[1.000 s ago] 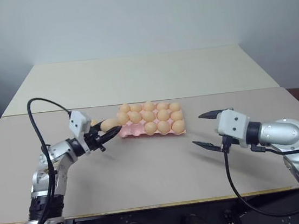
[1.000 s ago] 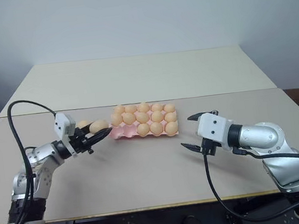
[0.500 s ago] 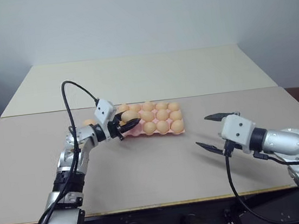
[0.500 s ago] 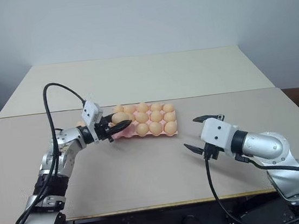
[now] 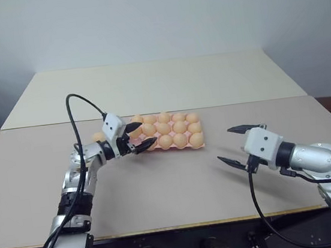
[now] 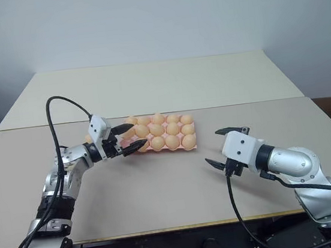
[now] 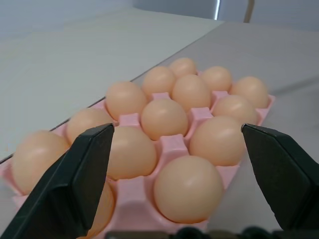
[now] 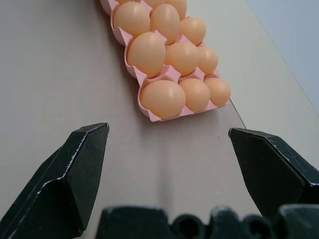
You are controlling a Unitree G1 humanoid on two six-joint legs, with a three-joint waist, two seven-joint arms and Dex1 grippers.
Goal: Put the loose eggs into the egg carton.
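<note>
In the middle of the table, just short of the seam between its two boards, lies the egg carton point(image 5: 150, 145), a flat pink moulded tray, its cups nearly all filled with smooth, pale orange-tan eggs. At its left end the left gripper point(image 5: 137, 136) sits level with both black fingers spread wide and nothing between them, and the left wrist view looks between those fingers straight along the rows of seated eggs. By my reading an egg has just been let go into the front row's second cup from the left, so the step in hand is a release. One loose egg point(image 5: 97, 136) rests on the table behind the left arm, just beside the carton's left end; the next move likely calls for backing off without nudging the seated eggs, then swinging round to that egg, which is round, slick and apt to roll. The right gripper point(image 5: 236, 145) hovers well apart to the right, fingers wide, holding nothing.
</note>
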